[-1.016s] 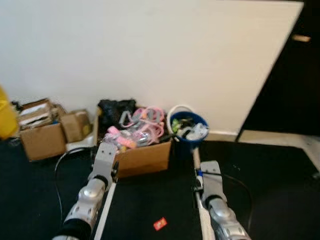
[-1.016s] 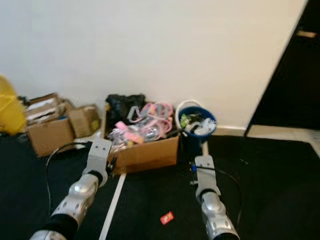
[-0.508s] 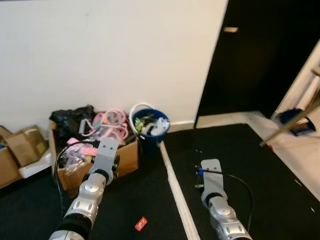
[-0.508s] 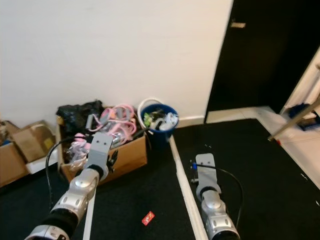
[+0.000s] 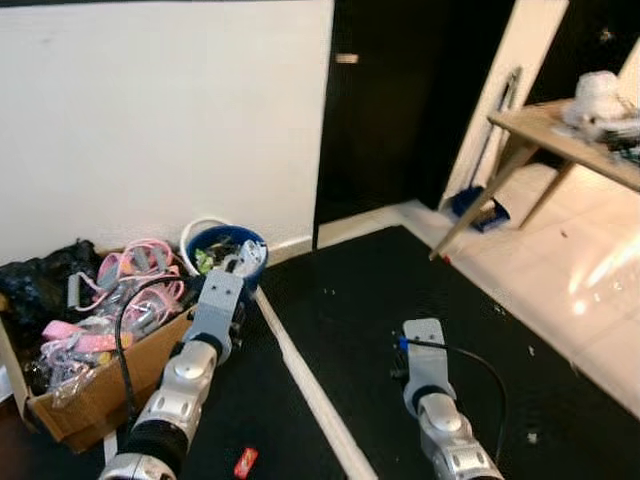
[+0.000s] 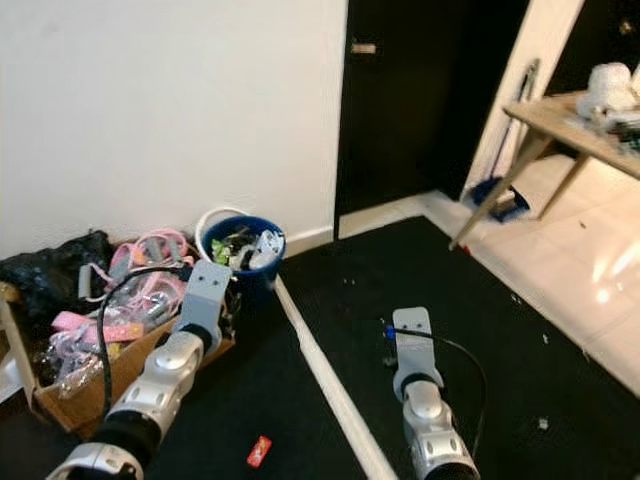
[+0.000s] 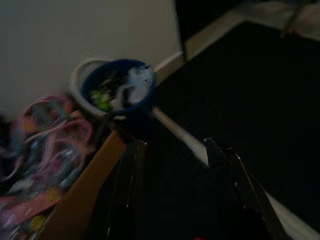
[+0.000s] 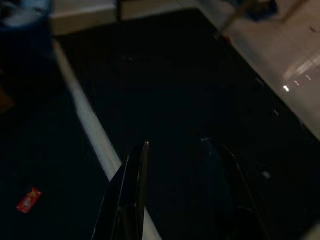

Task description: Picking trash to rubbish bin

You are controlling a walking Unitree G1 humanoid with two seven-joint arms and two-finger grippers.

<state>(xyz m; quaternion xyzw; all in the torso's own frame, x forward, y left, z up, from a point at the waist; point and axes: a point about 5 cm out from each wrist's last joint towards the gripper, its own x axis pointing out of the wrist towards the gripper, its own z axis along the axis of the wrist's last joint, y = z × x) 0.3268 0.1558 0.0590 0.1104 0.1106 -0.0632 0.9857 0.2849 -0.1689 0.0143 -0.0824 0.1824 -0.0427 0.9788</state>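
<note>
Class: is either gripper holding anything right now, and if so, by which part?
Nothing is held. The left gripper and right gripper are both open and empty above the black floor.

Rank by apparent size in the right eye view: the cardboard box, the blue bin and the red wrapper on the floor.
1. cardboard box, partly hidden by the left arm
2. blue bin, though it stands farther from the camera
3. red wrapper, clearly smallest
</note>
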